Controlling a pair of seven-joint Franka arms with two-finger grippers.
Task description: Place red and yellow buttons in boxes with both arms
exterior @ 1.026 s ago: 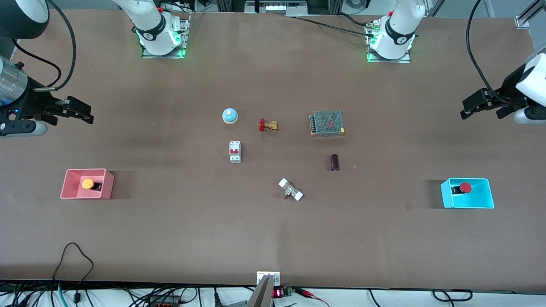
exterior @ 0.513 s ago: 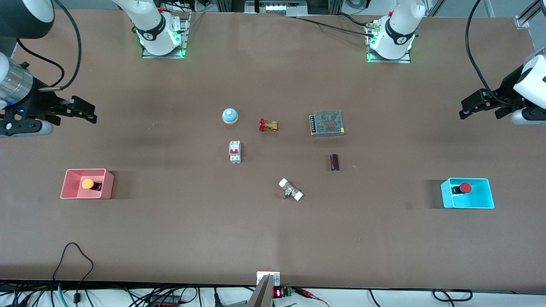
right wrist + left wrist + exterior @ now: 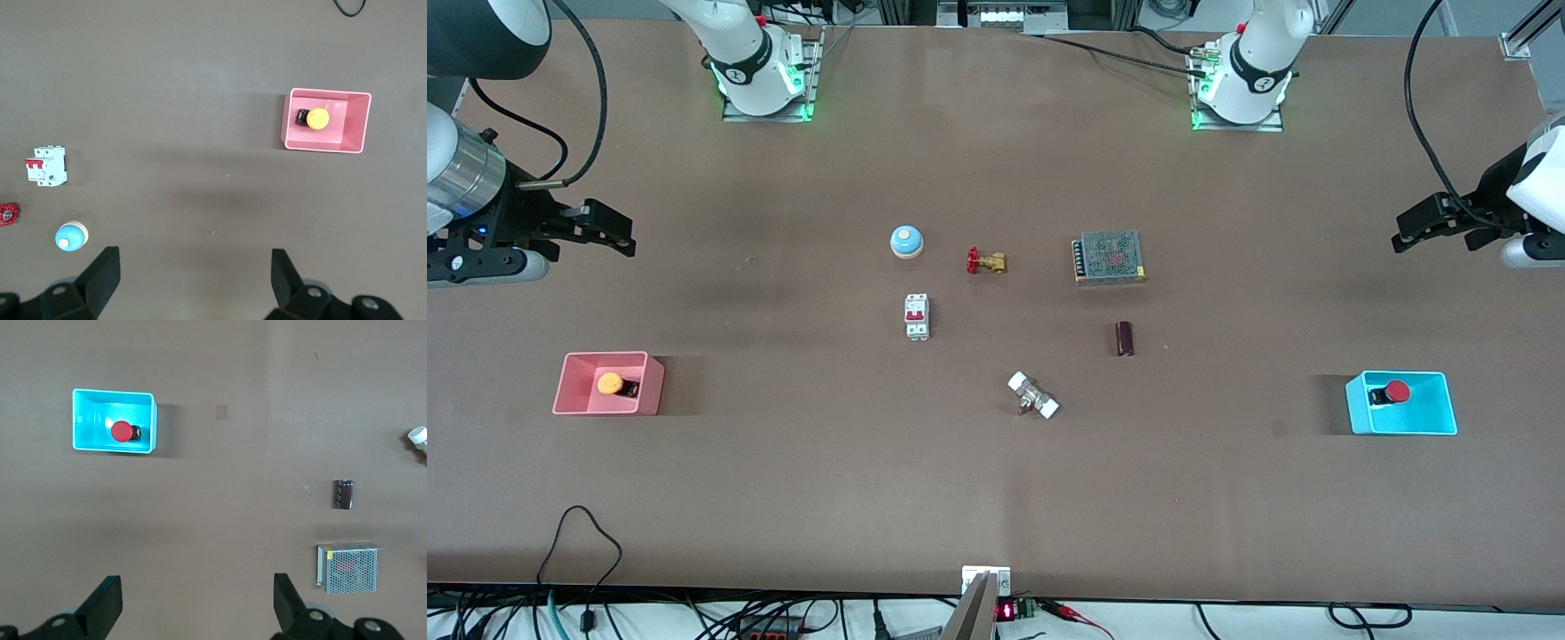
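The orange-yellow button (image 3: 610, 383) lies in the pink box (image 3: 651, 391) toward the right arm's end of the table. It also shows in the right wrist view (image 3: 318, 118) inside the pink box (image 3: 357, 124). The red button (image 3: 1397, 390) lies in the cyan box (image 3: 1438, 407); the left wrist view shows this button (image 3: 121, 431) and box (image 3: 81, 420) too. My right gripper (image 3: 620, 238) (image 3: 195, 275) is open and empty, high over bare table. My left gripper (image 3: 1407, 233) (image 3: 197, 601) is open and empty, high over bare table.
In the table's middle lie a blue-and-white bell (image 3: 906, 241), a red-handled brass valve (image 3: 985, 261), a white circuit breaker (image 3: 917, 316), a mesh-covered power supply (image 3: 1109, 257), a dark cylinder (image 3: 1125, 339) and a white-ended fitting (image 3: 1033, 396).
Both grippers have shifted slightly while staying open and high. The buttons have stayed in their boxes.
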